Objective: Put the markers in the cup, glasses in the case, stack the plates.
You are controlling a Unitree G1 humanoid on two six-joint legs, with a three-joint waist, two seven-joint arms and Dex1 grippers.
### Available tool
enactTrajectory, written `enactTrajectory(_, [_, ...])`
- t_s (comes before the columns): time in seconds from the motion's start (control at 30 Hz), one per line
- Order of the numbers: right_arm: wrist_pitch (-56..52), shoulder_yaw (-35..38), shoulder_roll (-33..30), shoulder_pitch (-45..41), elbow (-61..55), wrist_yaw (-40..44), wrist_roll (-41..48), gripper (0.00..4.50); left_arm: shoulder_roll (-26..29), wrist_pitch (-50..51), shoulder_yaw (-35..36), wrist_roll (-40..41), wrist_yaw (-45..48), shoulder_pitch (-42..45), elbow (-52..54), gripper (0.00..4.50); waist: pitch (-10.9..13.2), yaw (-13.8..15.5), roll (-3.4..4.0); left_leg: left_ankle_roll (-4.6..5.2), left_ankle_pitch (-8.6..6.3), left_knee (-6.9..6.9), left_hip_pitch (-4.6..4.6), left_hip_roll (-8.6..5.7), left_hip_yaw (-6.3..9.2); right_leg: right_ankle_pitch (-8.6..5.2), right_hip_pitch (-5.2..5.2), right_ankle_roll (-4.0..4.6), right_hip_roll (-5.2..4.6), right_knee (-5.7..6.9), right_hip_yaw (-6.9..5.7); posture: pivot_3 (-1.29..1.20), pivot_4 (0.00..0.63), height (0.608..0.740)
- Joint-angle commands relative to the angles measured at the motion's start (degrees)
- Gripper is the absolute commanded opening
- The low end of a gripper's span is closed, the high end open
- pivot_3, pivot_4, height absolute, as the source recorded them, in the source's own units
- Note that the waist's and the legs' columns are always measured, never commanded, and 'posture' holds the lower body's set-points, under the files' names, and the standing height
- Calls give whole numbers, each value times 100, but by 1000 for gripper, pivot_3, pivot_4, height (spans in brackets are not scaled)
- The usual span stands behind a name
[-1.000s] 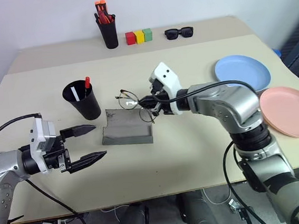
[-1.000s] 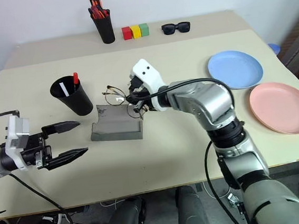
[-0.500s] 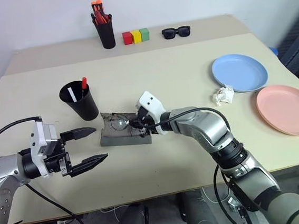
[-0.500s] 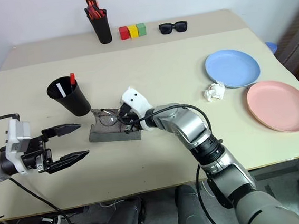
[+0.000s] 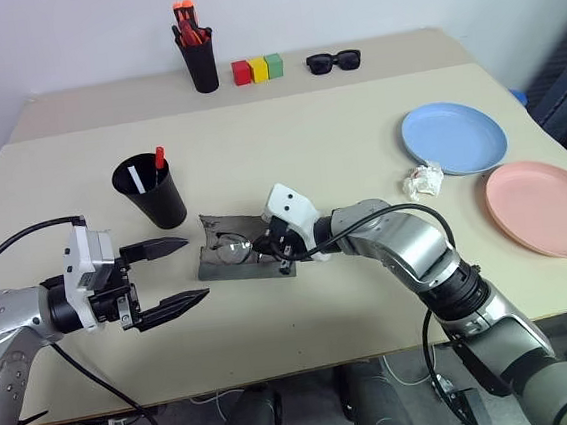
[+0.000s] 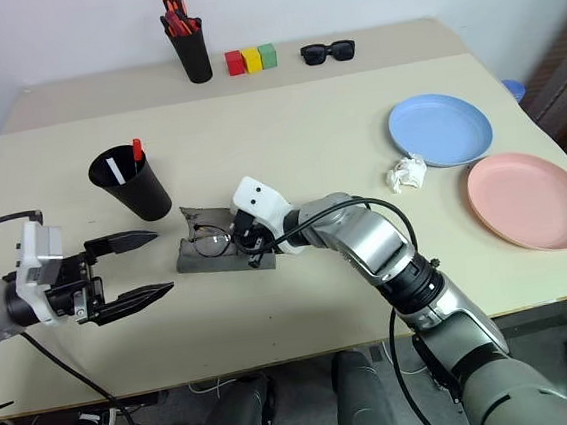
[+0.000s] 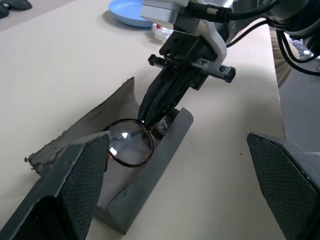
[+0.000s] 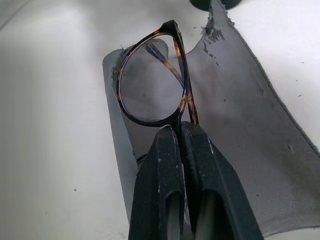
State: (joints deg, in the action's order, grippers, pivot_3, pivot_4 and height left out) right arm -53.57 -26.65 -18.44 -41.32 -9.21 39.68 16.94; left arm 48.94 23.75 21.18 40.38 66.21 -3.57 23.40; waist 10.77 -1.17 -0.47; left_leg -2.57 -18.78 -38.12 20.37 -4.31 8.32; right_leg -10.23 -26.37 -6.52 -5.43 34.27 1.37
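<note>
The grey case lies open in the middle of the table. The tortoiseshell-framed glasses rest inside it, one round lens upright against the fold. My right gripper reaches into the case from the right, shut on the glasses' frame. To the left of the case, my left gripper hovers open and holds nothing. Behind it stands the black cup, with the red marker and the white marker inside. The blue plate and the pink plate lie side by side at the right.
A crumpled white paper lies beside the blue plate. Along the far edge stand a black pen holder, three coloured blocks and black sunglasses. The table's front edge runs beneath my right arm.
My right gripper has come down and to the left with the glasses, from above the case's far edge into the open case. The left gripper has stayed put.
</note>
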Motion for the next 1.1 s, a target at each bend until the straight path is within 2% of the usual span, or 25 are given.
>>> enactTrajectory(0.03, [-42, 65, 170, -95, -118, -76, -17, 986, 25, -120, 38, -22, -1, 55, 51, 4500, 0, 2, 0, 0, 0, 0, 0, 0, 0, 0, 0, 1, 0, 0, 0, 0, 150, 740])
enactTrajectory(0.23, [-156, 305, 190, -156, -133, -131, 23, 4057, 19, -125, -17, -69, -59, 129, 0, 4500, 0, 12, 0, -1, 1, 0, 0, 0, 0, 2, 0, 2, 1, 0, 0, 0, 150, 740])
enactTrajectory(0.27, [-158, 325, 177, -165, -147, -127, 25, 4438, 8, -133, -24, -77, -74, 144, -5, 4500, 0, 11, 0, -2, 1, 0, 0, 0, 0, 2, 0, 3, 1, 0, 0, 0, 150, 740])
enactTrajectory(0.33, [-80, 473, 155, -188, -212, -85, 86, 4438, -16, -116, -69, -127, -145, 198, -29, 4500, 0, 9, 0, -2, 1, 0, 0, 0, 0, 3, 0, 4, 1, 0, 0, 0, 150, 740])
enactTrajectory(0.47, [84, 1639, 467, -190, -295, -26, 845, 4438, -56, 18, -226, -159, -343, 463, -149, 4500, 0, 16, 0, -3, 2, 0, 0, 1, 0, 4, 0, 5, 2, 0, 0, 0, 150, 740])
enactTrajectory(0.57, [317, 2508, 478, -71, -257, 101, 1385, 4438, -201, 15, -369, -234, -627, 785, -251, 4500, 0, 34, -1, -3, 2, -1, 0, 3, 1, 8, 1, 7, 5, -2, 0, 0, 150, 740])
enactTrajectory(0.77, [716, 2638, -531, 424, -368, 503, 1231, 4438, -688, -154, -960, -677, -1155, 1420, -467, 4500, -1, 38, -1, -3, 2, -1, 0, 0, -4, 12, 4, 3, 4, -6, 0, 0, 150, 740])
enactTrajectory(0.87, [853, 2707, -800, 619, -467, 504, 1256, 3574, -960, -301, -1242, -970, -1390, 1771, -689, 4500, -1, 2, -1, -3, 2, -1, -1, 3, -12, 14, 2, 4, 6, -4, 4, 0, 150, 740])
enactTrajectory(0.93, [998, 2723, -940, 764, -625, 564, 1275, 2663, -1147, -414, -1408, -1173, -1549, 2032, -888, 4500, -1, 7, -1, -4, 2, -1, -2, 7, -14, 17, 1, 8, 11, -3, 6, 0, 150, 740])
enactTrajectory(1.03, [966, 2943, -899, 835, -645, 416, 1486, 2787, -1461, -573, -1616, -1389, -1730, 2398, -1180, 4500, -1, 31, -2, -8, 5, -3, -2, 9, -14, 22, 2, 8, 13, -5, 6, 0, 150, 740])
enactTrajectory(1.1, [809, 3109, -884, 848, -592, 355, 1696, 3595, -1641, -732, -1750, -1595, -1843, 2621, -1416, 4500, -1, 43, -2, -10, 6, -8, -1, 8, -15, 28, 4, 6, 13, -6, 7, 0, 150, 740])
